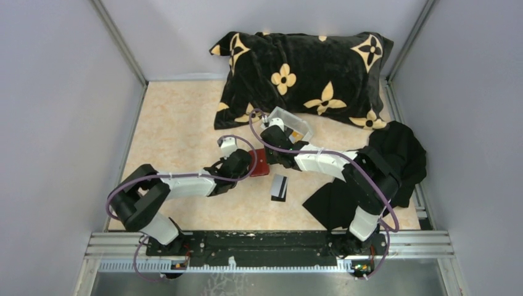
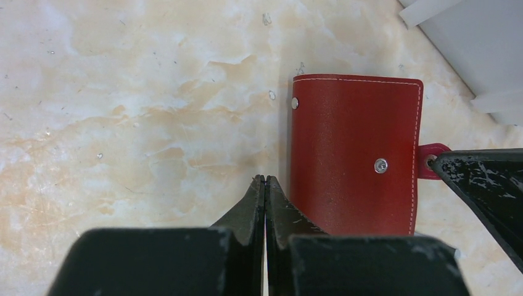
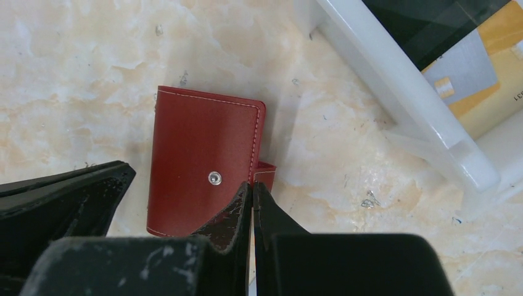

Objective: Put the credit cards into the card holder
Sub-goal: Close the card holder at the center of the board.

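Inventory:

- One red card holder point(image 1: 259, 162). Two metal studs point(image 2: 380, 164) show on its cover.
- One white credit card with a black band point(image 1: 279, 187), loose on the worktop point(image 1: 179, 135).
- One clear tray point(image 1: 291, 123), containing at least one grey-and-yellow card point(image 3: 475, 77). Any further cards inside it cannot be counted.
- One pillow point(image 1: 302, 74), black with tan flower motifs.
- One heap of black cloth point(image 1: 398, 154). Whether it is a single piece cannot be told.
- Two robot arms: one left arm point(image 1: 185, 184) and one right arm point(image 1: 321, 161).
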Motion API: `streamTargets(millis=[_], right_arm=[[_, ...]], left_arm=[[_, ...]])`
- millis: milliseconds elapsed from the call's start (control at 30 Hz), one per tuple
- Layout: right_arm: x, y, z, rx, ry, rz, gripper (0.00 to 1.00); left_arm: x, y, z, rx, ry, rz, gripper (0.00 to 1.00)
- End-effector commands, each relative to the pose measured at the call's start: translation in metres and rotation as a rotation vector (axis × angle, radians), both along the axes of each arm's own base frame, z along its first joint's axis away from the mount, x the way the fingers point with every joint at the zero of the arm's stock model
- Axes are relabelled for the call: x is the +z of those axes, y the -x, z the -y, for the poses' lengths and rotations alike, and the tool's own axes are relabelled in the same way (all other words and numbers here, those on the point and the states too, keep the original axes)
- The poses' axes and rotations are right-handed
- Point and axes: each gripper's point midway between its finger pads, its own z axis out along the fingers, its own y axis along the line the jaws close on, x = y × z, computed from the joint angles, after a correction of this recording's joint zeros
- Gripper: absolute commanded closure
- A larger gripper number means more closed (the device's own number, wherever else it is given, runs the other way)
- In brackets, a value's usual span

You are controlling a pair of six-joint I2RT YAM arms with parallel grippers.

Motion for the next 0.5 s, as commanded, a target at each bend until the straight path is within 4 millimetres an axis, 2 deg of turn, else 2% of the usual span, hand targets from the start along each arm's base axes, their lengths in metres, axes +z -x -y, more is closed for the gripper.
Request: streamTargets(millis=[0,467], right_arm=[[0.020,-0.010,-0.017,0.023,-0.017,0.055,1.00],[0.014,-0.007,-0.031,0.063,0.013,0.046,1.00]], left_arm=[[-0.003,-0.006,0.004,-0.019,-0.002,0.003,1.00],[-0.006,-0.011,0.015,-0.082,0.053,0.029,1.00]])
